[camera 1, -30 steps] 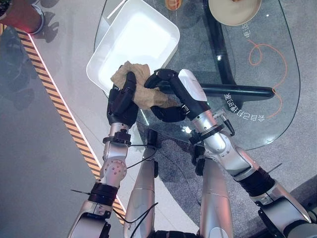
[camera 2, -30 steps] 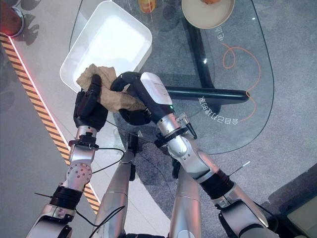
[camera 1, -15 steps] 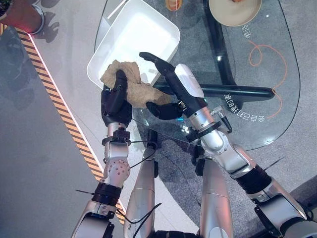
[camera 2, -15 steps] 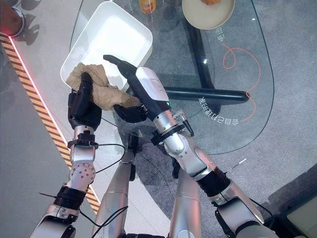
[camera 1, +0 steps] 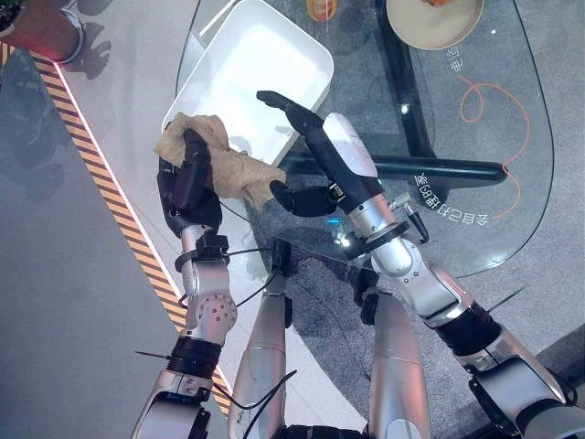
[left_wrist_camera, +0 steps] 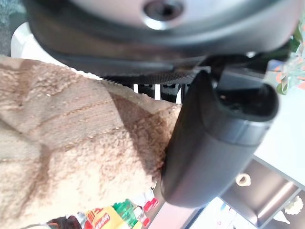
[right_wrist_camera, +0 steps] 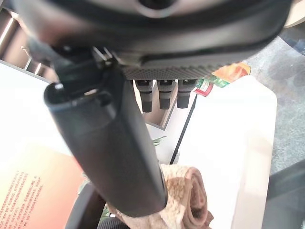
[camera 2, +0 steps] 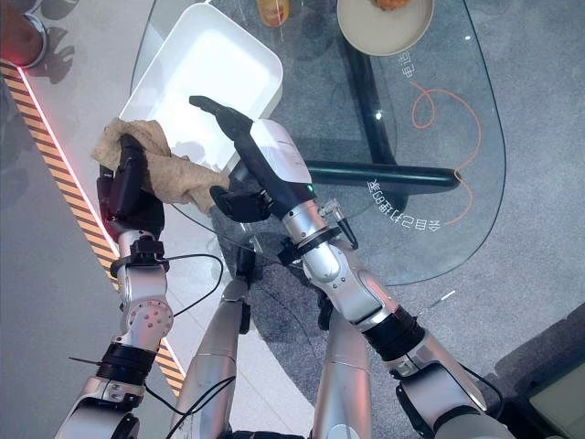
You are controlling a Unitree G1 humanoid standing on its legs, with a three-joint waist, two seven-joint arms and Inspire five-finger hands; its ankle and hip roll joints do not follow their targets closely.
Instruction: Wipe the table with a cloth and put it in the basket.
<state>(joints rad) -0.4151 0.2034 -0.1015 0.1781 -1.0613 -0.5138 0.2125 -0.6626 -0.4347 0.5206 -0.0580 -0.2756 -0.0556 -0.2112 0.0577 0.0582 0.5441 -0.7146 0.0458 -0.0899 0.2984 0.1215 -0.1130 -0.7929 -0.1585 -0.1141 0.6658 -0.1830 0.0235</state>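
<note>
Crumpled tan terry cloth [camera 1: 222,163] pinched in left hand [camera 1: 187,187], left of frame centre, over near corner of white rectangular plastic basket [camera 1: 247,78]. Right hand [camera 1: 315,155] just beside, fingers straight, apart from cloth. Thumb pressed against cloth in left wrist view.

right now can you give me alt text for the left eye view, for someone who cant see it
The left robot hand grips a crumpled tan cloth beside the near corner of a white basket on a glass table. The right robot hand is open next to the cloth, fingers stretched over the basket's rim. A beige plate sits at the table's far edge.
</note>
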